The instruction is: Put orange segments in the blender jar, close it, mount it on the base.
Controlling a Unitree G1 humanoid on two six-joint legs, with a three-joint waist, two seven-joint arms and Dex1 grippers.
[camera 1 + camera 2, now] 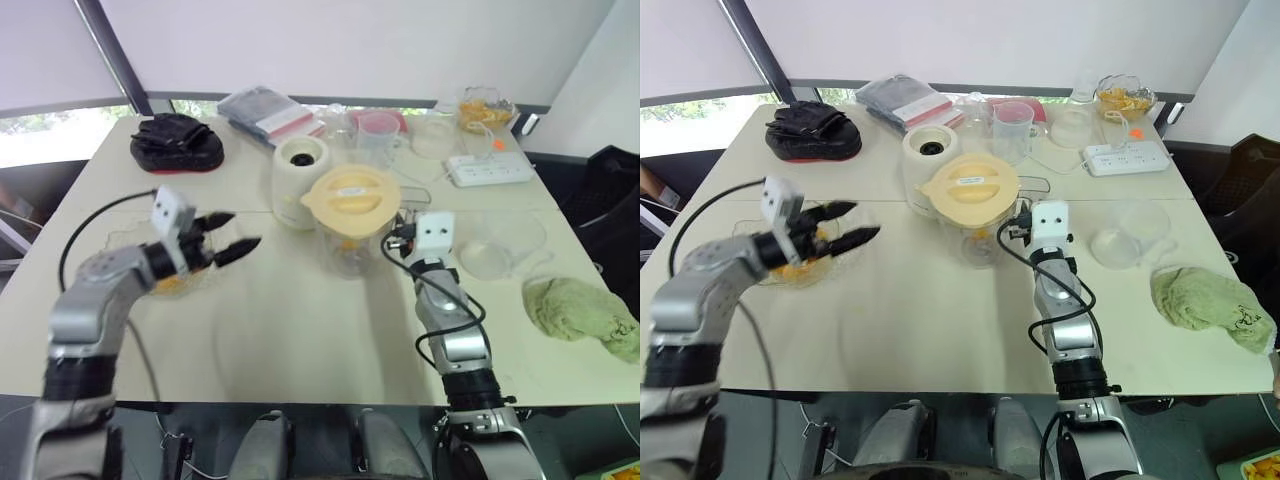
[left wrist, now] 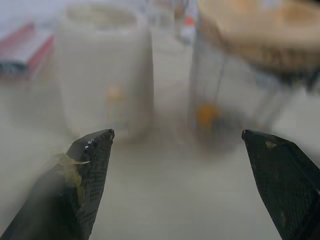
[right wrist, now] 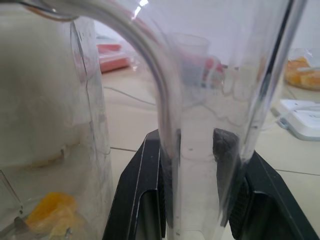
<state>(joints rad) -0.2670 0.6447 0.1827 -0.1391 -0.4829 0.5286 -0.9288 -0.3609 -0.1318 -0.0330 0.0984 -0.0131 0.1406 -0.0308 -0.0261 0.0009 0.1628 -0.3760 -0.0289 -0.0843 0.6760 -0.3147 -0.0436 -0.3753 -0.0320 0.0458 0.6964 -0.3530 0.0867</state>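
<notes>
Lifting the blender jar (image 1: pixel 350 225) by its handle alone, clamped in the right gripper (image 3: pixel 192 150), could tip it, pop the yellow lid (image 1: pixel 352 196) and spill the orange segments (image 3: pixel 52 212) before it reaches the base (image 1: pixel 300 180) just behind, while the left gripper (image 1: pixel 232 235) hangs wide and empty.

The blender jar (image 1: pixel 975 215) stands mid-table with its cream lid (image 1: pixel 968 188) on, orange segments (image 1: pixel 981 238) at its bottom. The base (image 1: pixel 931 157) sits just behind it. The right gripper (image 1: pixel 1018 226) reaches its handle; the left gripper (image 1: pixel 852 224) hangs spread over a clear bowl (image 1: pixel 790 262) near the table's left edge.
</notes>
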